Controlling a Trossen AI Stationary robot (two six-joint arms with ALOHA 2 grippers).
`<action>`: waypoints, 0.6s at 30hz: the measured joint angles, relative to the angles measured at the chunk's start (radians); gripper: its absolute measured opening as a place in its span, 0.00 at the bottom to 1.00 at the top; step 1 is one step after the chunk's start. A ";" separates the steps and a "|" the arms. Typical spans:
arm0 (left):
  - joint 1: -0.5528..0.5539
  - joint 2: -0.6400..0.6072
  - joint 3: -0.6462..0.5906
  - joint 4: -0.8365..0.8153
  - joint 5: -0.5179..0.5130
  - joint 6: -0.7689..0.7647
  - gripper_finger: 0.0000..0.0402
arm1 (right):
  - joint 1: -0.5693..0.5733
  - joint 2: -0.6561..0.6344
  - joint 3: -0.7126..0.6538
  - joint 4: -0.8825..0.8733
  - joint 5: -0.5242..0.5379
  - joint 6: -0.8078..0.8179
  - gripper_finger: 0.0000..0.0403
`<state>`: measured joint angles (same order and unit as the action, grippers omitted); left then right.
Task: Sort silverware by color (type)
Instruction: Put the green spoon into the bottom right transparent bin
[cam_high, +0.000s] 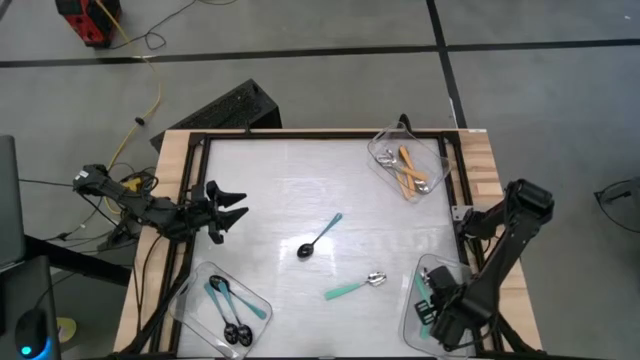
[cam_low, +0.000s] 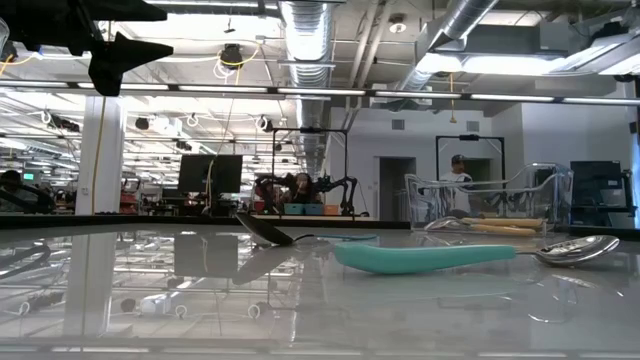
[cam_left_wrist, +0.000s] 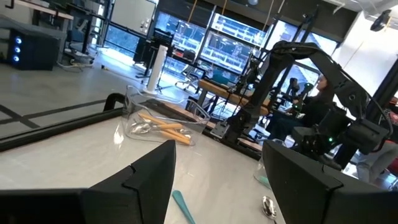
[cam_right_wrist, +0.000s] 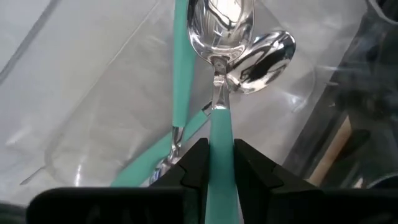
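My right gripper (cam_high: 437, 305) stands over the clear tray (cam_high: 412, 318) at the table's near right corner, shut on a teal-handled spoon (cam_right_wrist: 219, 74). Two more teal spoons (cam_right_wrist: 180, 81) lie in that tray. On the bare table lie a blue-handled spoon with a black bowl (cam_high: 320, 238) and a teal-handled spoon (cam_high: 355, 287) flat on its side. Orange-handled spoons (cam_high: 408, 170) lie in the far right tray. Blue-handled spoons (cam_high: 228, 308) lie in the near left tray. My left gripper (cam_high: 225, 205) waits open and level near the left edge, holding nothing. My right gripper pinches the spoon's teal handle (cam_right_wrist: 219, 134) between its two fingers, close to where the handle meets the silver neck. The fingers point down from above. The spoon reaches out past the fingertips with its silver bowl (cam_right_wrist: 221, 22) lowest, over the tray's other spoons; whether it touches them cannot be told.
A dark metal frame (cam_high: 300, 135) runs around the white table top. The tray with orange spoons (cam_low: 490, 205) stands at the far right. In the low view the loose teal spoon (cam_low: 430, 257) and the blue spoon's black bowl (cam_low: 265, 230) lie mid-table.
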<state>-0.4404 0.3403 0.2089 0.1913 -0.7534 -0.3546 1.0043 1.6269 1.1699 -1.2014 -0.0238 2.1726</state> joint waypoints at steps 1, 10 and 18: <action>0.000 0.000 0.000 0.000 0.000 0.000 0.56 | -0.004 0.007 -0.001 0.003 0.000 0.000 0.20; 0.000 0.000 0.000 0.000 0.008 -0.001 0.56 | -0.018 0.079 -0.001 0.039 -0.013 -0.008 0.23; 0.000 0.000 0.000 0.000 0.008 0.000 0.56 | -0.012 0.130 -0.001 0.064 -0.028 -0.019 0.23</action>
<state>-0.4404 0.3401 0.2089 0.1913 -0.7456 -0.3546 0.9928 1.7568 1.1690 -1.1378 -0.0517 2.1540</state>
